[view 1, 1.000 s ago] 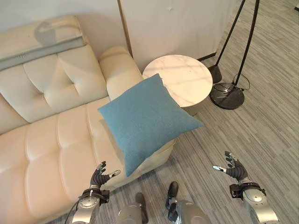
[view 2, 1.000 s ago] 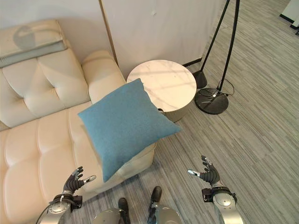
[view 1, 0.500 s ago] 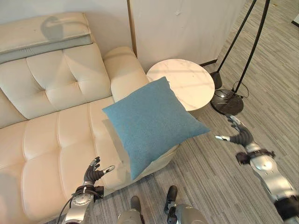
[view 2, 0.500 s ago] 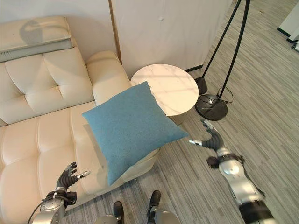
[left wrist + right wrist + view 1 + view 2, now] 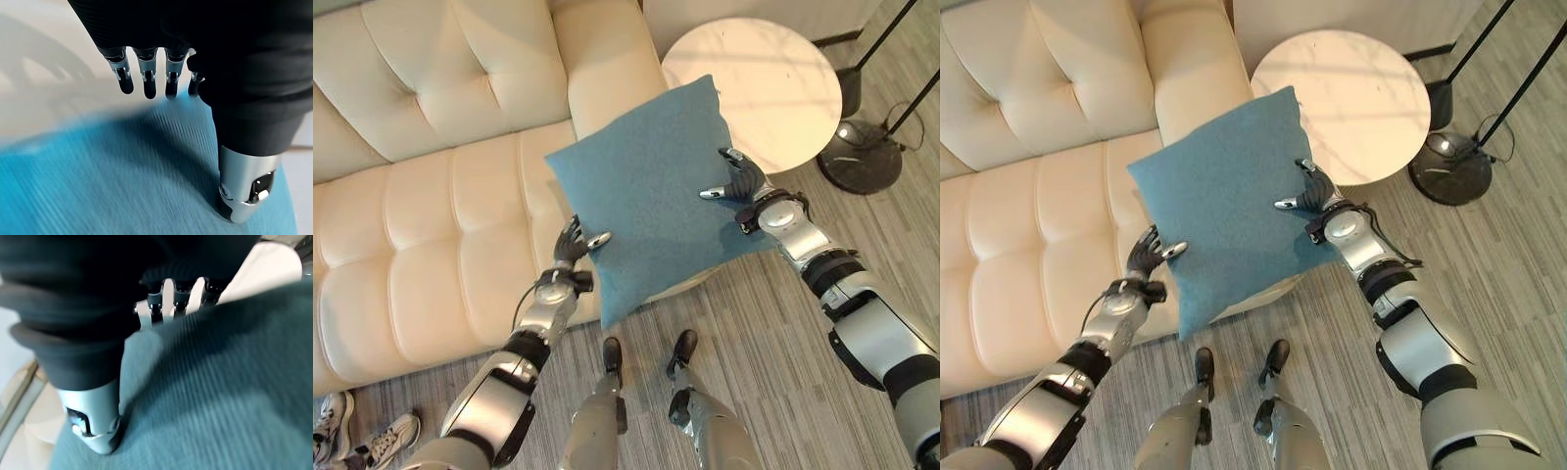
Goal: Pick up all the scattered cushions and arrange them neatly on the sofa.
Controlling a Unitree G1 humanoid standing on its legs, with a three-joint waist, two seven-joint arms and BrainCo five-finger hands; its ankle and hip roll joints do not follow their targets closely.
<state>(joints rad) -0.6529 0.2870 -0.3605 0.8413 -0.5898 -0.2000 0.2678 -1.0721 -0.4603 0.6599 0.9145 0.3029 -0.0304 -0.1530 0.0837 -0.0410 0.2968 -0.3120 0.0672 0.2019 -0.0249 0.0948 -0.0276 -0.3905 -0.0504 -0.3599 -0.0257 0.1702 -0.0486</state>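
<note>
The blue cushion (image 5: 656, 186) lies tilted across the front corner of the cream sofa (image 5: 431, 225), one corner hanging out over the wood-grain floor (image 5: 773, 323) and another pointing toward the round white side table (image 5: 769, 88). It is square, plump and covered in a ribbed woven cloth, so I judge it light, soft and easily squashed, with a cover rough enough not to slip. Nothing about it looks fragile. Being soft, it will likely sag or fold if lifted by 1 corner, so the sound hold is 2 hands on opposite edges, pressing inward through the filling.

That is roughly how the hands stand. The left hand (image 5: 573, 245) sits at the cushion's lower left edge, over the sofa seat. In its wrist view the fingers (image 5: 146, 81) reach out straight above the blue cloth and the thumb (image 5: 244, 191) rests down against it; the hand is spread and nothing is clasped yet. The right hand (image 5: 739, 181) is at the opposite edge, on the side toward the table, fingers spread. In its wrist view the fingers (image 5: 168, 296) go over the far side of the cushion and the thumb (image 5: 93, 416) lies on the near face, so the edge sits between them without a clear squeeze.

Beyond the table stands the dark round base of a floor lamp (image 5: 862, 157). A pair of shoes (image 5: 357, 441) sits on the floor beside the sofa's front.
</note>
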